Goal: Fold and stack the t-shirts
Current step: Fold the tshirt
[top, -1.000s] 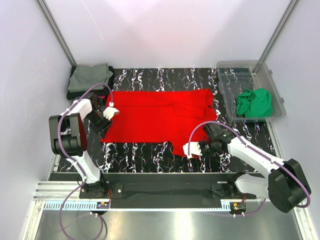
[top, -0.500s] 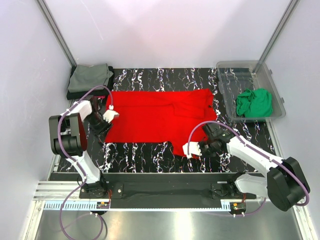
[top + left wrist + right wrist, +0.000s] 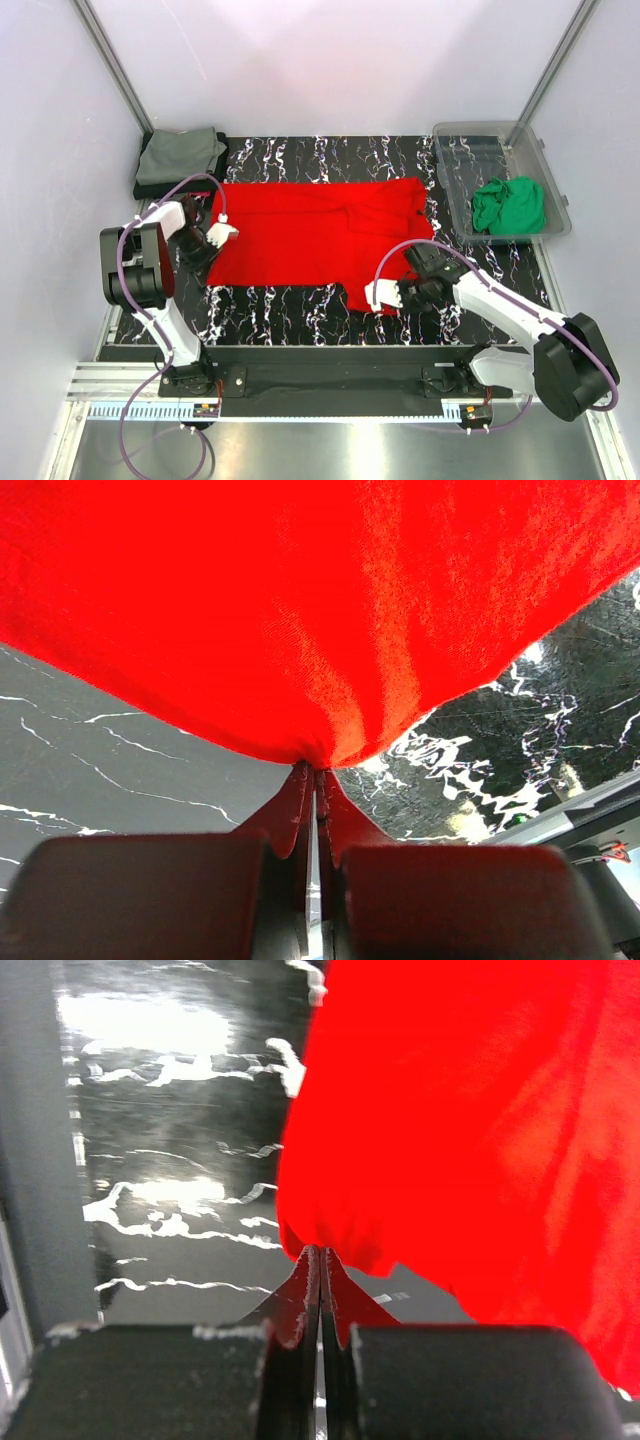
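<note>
Red t-shirt [image 3: 310,235]: spread flat across the counter [image 3: 290,300].
Left tool [image 3: 222,232]: pinching its left edge.
Right tool [image 3: 378,294]: pinching its near flap, by the counter's near edge.
Green t-shirt [image 3: 508,205]: bunched in the bin [image 3: 555,215], far right.

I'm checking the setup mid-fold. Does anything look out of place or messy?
Only the green t-shirt stands out: it lies crumpled in the clear bin at far right. The red t-shirt lies spread out, the left gripper and right gripper shut on its edges. Nothing looks spilled or damaged.
</note>
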`<state>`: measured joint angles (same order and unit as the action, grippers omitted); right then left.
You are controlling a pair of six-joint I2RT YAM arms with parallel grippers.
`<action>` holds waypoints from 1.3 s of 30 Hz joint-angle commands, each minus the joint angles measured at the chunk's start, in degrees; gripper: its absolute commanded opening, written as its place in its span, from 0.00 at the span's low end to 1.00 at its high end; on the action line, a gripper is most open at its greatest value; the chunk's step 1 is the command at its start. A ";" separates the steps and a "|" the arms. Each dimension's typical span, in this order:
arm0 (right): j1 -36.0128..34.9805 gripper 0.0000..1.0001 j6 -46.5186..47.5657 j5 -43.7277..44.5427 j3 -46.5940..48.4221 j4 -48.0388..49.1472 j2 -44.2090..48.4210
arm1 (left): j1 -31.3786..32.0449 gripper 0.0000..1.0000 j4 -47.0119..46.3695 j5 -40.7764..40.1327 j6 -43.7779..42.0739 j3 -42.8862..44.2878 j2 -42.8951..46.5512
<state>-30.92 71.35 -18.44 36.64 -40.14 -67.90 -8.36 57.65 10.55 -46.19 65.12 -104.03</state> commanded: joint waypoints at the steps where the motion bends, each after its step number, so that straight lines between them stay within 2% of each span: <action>1: -0.11 0.00 -4.89 3.92 4.74 2.08 0.75 | -0.34 0.00 -0.96 1.23 -0.39 1.58 -0.04; 9: 2.09 0.00 -9.65 9.03 11.34 2.08 2.60 | -0.34 0.00 -0.78 -0.61 -3.28 4.92 3.75; 18: 6.48 0.00 -11.85 12.11 22.32 5.77 -3.20 | -0.34 0.00 1.33 0.26 -4.08 12.92 1.29; 28: 13.16 0.00 -13.16 10.00 39.54 11.22 -20.33 | 0.27 0.00 1.94 1.23 -1.62 23.99 -5.82; 39: 14.48 0.00 -13.34 9.21 54.84 12.98 -37.47 | 2.29 0.00 3.70 -0.44 0.93 40.51 -17.78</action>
<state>-16.86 58.83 -8.27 86.54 -28.95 -103.33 -6.87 60.60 10.68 -46.24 100.38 -120.09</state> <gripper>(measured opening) 0.010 0.012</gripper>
